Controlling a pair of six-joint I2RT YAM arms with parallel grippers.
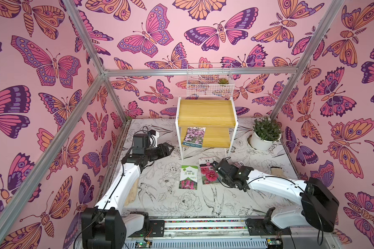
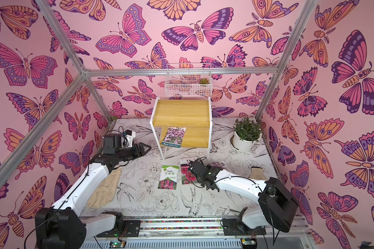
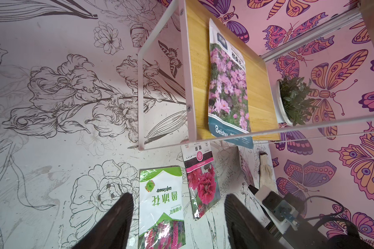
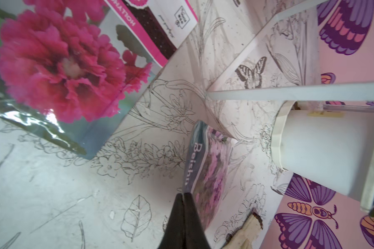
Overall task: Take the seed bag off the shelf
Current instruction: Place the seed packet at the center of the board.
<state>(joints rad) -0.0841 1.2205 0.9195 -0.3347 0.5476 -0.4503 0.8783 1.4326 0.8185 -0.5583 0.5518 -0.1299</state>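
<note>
Nearest you on the surface (image 1: 160,198), a green bag (image 1: 188,177) and a red bag (image 1: 207,172) lie flat side by side. Your right hand (image 1: 216,170) hangs just over the red bag's right edge; in its wrist view the fingers (image 4: 183,217) are pressed together on the edge of a pink-flowered packet (image 4: 207,170).

Your left hand (image 1: 170,148) sits farther back on the left, its fingers (image 3: 117,217) parted with nothing between them, pointing right toward the shelf (image 1: 205,116).

The seed bag (image 1: 194,137) lies on the shelf's lower board, at the left end, long axis running near to far and slightly slanted, its near end hanging over the front edge. It lies to the right of the left hand and a little farther back. By my judgement the left hand is nearer and better aimed; that overhanging end is the easiest place to pinch.

Farther right stands a potted plant (image 1: 266,134); behind the shelf hangs a wire basket (image 1: 209,84).
</note>
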